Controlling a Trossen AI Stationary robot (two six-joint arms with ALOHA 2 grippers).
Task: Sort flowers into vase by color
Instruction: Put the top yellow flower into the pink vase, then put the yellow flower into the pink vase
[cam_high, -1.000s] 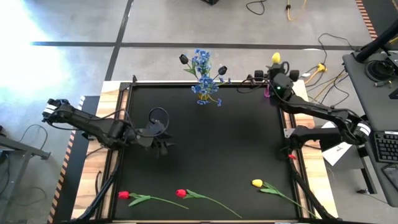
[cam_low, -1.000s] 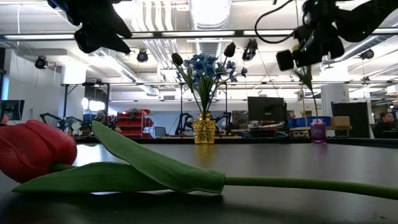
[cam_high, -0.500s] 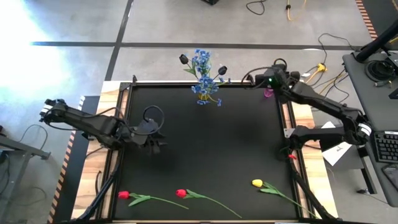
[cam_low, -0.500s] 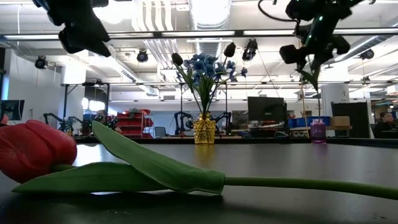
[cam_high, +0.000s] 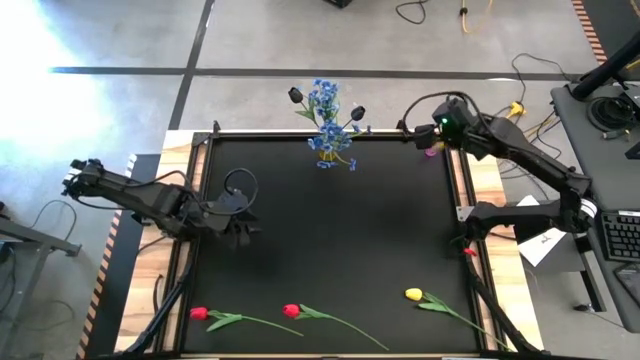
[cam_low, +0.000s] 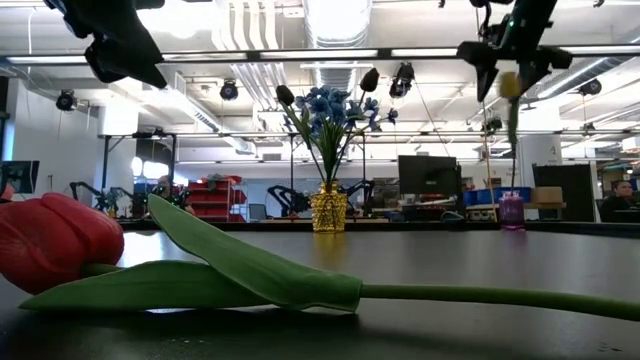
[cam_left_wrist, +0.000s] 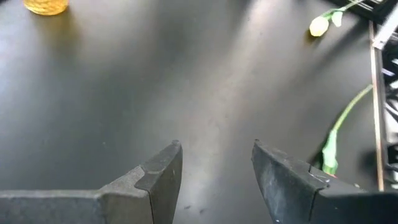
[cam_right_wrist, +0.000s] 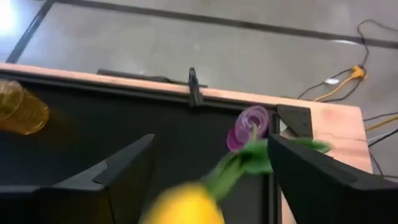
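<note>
Right wrist view shows the right gripper (cam_right_wrist: 208, 186) releasing a yellow tulip (cam_right_wrist: 186, 211) just above the purple vase (cam_right_wrist: 249, 127); misaligned, its dangling stem could miss. Left gripper (cam_left_wrist: 214, 168) waits open.

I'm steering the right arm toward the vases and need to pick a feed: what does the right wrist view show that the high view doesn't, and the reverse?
Only the right wrist view shows the released yellow tulip between that arm's open jaws, its stem pointing toward the purple vase.

Only the high view shows the whole table: the left gripper, two red tulips, another yellow tulip along the near edge, and the blue and black flowers.

Both show the gold vase, the purple vase and the black mat.
</note>
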